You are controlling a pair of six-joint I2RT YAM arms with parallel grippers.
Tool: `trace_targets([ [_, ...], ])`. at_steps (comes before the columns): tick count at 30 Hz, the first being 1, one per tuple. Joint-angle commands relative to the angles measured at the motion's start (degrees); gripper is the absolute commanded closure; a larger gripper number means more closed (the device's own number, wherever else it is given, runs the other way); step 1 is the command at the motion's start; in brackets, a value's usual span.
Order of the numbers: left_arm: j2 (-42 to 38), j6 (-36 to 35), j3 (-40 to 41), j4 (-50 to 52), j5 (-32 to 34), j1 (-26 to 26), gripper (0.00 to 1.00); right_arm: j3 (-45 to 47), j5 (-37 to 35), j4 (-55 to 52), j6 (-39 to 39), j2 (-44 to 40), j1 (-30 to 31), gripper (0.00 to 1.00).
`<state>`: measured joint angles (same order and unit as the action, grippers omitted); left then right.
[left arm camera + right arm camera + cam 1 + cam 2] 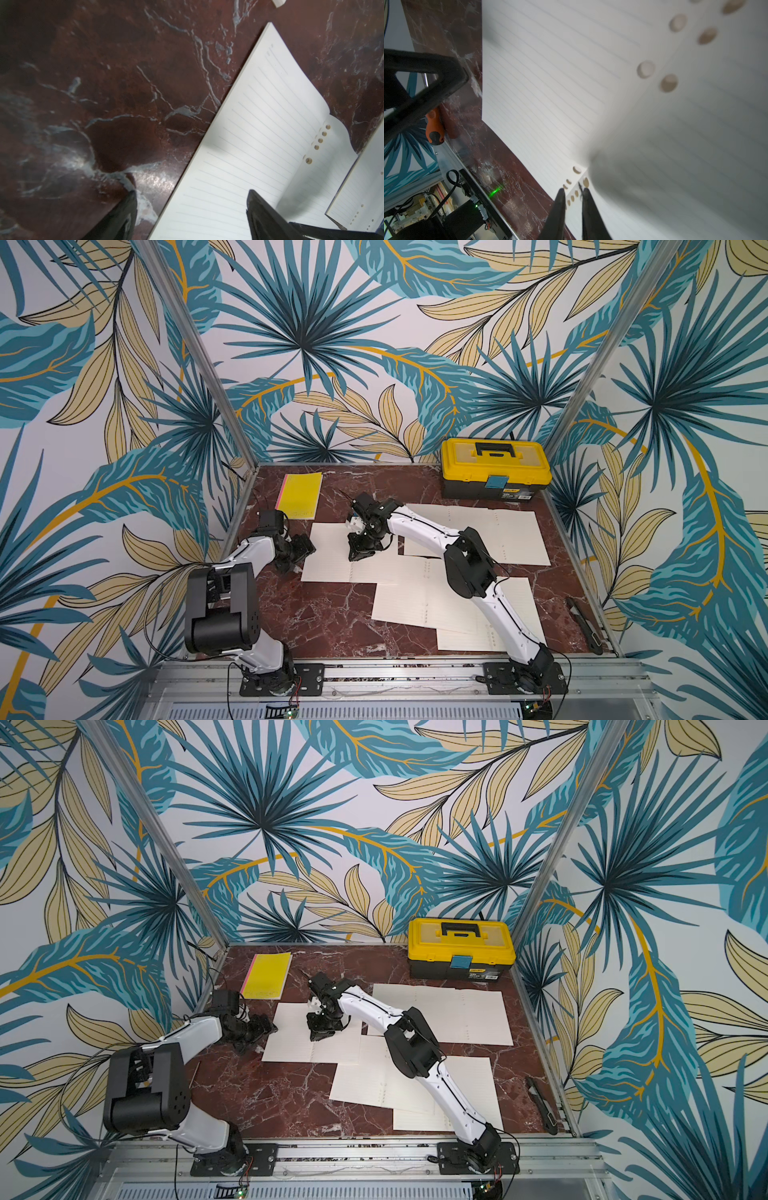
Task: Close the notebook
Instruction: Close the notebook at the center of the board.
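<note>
So, snapshot:
- Saw the open notebook [332,560] flat on the marble table [332,614], lined pages up. Sat well apart from the yellow toolbox [494,466], toward the left arm's side and nearer the arm bases.
- Found the left gripper [192,192] at that notebook's edge farthest from the toolbox. Fingers stood wide apart, one over bare marble, one over the page, clamped on nothing.
- Found the right gripper [573,189] over the same notebook's hole-punched spine. Fingers were nearly together with only a thin gap. Saw a page edge in that gap, couldn't confirm a pinch.
- Noted another open notebook [511,535] just in front of the toolbox, and overlapping open notebooks [415,601] farther from it, toward the bases.
- Logged a closed yellow notebook [300,493] about level with the toolbox, well off to its left-arm side.
</note>
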<state>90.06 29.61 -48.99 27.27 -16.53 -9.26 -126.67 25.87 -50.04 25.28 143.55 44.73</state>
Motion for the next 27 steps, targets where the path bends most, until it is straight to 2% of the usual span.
trace_targets([
  [1,1.15,-1.82,-2.21,-2.51,-0.71,-0.54,0.16,-0.50,-3.07,-0.13,1.84,2.48,0.01,0.85],
  [5,2.88,-2.35,-2.97,-4.80,-2.31,-0.50,0.17,1.21,-5.34,-1.37,3.99,2.86,0.01,0.86],
  [12,5.67,-4.74,-5.67,-5.21,-4.35,-0.51,0.16,11.09,-9.85,0.44,7.32,-1.16,0.01,0.87],
  [15,7.05,-5.82,-6.74,-6.29,-5.37,-0.51,0.16,13.32,-9.66,1.42,8.01,-2.25,0.01,0.87],
  [21,10.81,-6.87,-10.13,-7.65,-6.54,-0.50,0.16,14.26,-9.10,1.70,7.80,-2.83,0.01,0.87],
  [27,14.69,-8.45,-13.95,-4.53,-7.12,-0.27,0.17,13.38,-9.39,1.08,7.72,-2.66,0.01,0.87],
])
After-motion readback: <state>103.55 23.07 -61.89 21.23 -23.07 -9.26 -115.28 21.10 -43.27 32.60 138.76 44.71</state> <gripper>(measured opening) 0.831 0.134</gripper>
